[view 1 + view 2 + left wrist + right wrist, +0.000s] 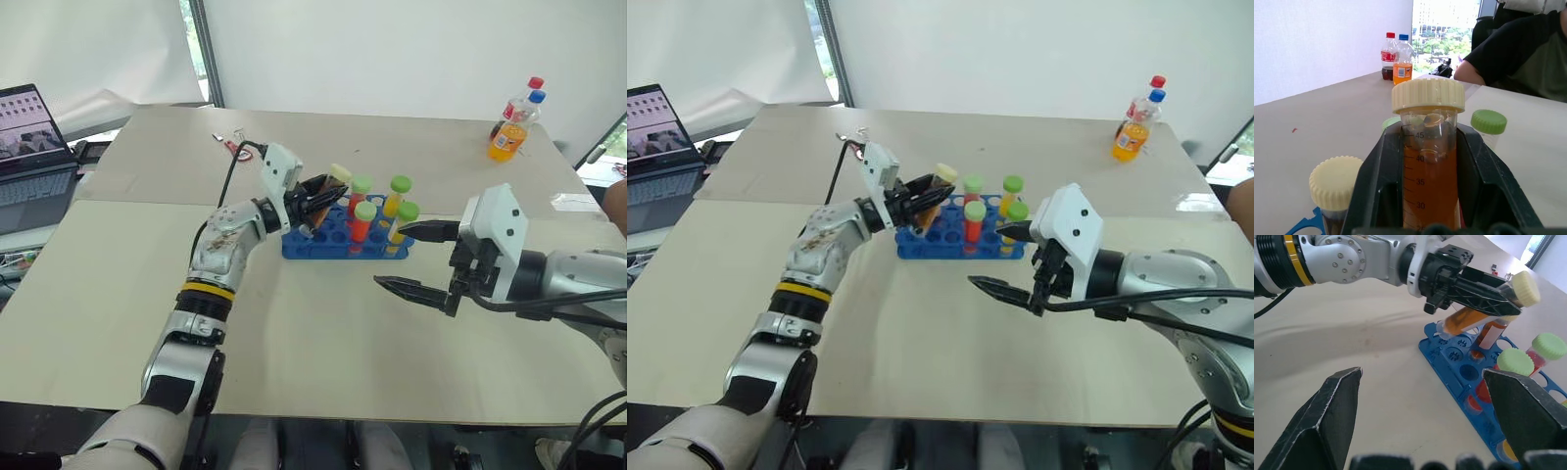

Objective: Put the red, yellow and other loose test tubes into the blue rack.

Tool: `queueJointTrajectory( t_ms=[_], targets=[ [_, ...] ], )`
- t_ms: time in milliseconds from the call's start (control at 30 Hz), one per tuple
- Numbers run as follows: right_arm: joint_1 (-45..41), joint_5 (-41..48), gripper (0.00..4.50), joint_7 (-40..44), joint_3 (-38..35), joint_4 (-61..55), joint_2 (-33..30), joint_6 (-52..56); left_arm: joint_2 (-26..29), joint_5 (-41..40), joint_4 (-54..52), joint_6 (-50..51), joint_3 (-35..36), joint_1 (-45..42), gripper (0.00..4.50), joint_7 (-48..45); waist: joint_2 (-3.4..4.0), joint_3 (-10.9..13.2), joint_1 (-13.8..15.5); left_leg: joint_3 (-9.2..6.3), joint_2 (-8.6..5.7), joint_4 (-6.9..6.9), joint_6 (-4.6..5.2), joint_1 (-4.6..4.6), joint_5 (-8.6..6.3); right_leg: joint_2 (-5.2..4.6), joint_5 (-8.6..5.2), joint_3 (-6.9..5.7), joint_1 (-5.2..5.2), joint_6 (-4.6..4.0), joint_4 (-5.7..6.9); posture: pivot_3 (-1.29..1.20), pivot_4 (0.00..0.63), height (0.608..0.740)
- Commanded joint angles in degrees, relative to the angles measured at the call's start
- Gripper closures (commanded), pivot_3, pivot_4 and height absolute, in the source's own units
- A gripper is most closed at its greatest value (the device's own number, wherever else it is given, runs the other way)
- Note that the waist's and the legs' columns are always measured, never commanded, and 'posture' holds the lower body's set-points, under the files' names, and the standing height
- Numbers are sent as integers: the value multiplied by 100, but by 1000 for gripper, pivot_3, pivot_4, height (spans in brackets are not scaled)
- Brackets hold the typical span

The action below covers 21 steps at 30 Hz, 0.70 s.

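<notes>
Left gripper (315, 201): jaws clamped on an orange-filled tube (1469, 317) with a cream screw cap (1428, 94). The tube lies across the fingers, tilted, cap end sticking up above them, lower end just above the near corner of the blue rack (304, 247). In the left wrist view the tube body sits squarely between the two black fingers (1376, 186), graduated scale facing the camera, liquid up to roughly the upper marks.

Blue rack stands on the table (323, 343), directly below and ahead of the left jaws. Already seated upright in it: several green-capped tubes (401, 184) with red, orange and yellow contents, and a second cream-capped tube (1335, 182) just beside the held one. The holes nearest the left jaws are vacant.

Right gripper (416, 259): jaws spread wide, nothing between them. It hangs above the table on the opposite side of the rack from the left gripper, fingers pointing toward the rack, one fingertip close to the rack's end. In the right wrist view the rack and the held tube lie in the gap ahead of its two fingers (1334, 413).

Periphery: two drink bottles (516, 121) at the far table edge, a laptop (29, 157) off the table's left side, a seated person's arm (1508, 54) beyond the left jaws.
</notes>
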Motion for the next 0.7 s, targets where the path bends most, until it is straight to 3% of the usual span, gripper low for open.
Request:
queueJointTrajectory(
  t_ms=[33, 500, 600, 700],
  targets=[
    [75, 144, 110, -204, -168, -302, 0, 124, -154, 115, 341, -390, 46, -259, 3600, -50, 0, 0, -1, -1, 0, 0, 0, -1, 0, 0, 0, 0, 0, 0, -1, 0, 150, 733],
    [340, 678, 110, -745, -426, -634, -41, 395, -553, 465, 1563, -1421, 192, -598, 3601, 134, -1, 0, -2, -11, -1, 2, 2, -2, -1, 0, 1, 0, 1, 2, 0, 0, 150, 733],
    [364, 895, 110, -797, -539, -693, -110, 457, -208, 384, 898, -1133, 152, -443, 3601, -252, -1, 0, -7, -12, -1, 2, 1, -2, -1, 1, 1, 0, 1, 2, 0, 0, 150, 733],
    [474, 1215, 110, -743, -748, -747, -262, 520, 689, -3, -626, -95, 165, -69, 3601, -1063, 0, 0, -97, -18, 4, -1, 1, -4, -1, 4, 1, 2, -5, 2, 3, 0, 150, 733]
  ],
)
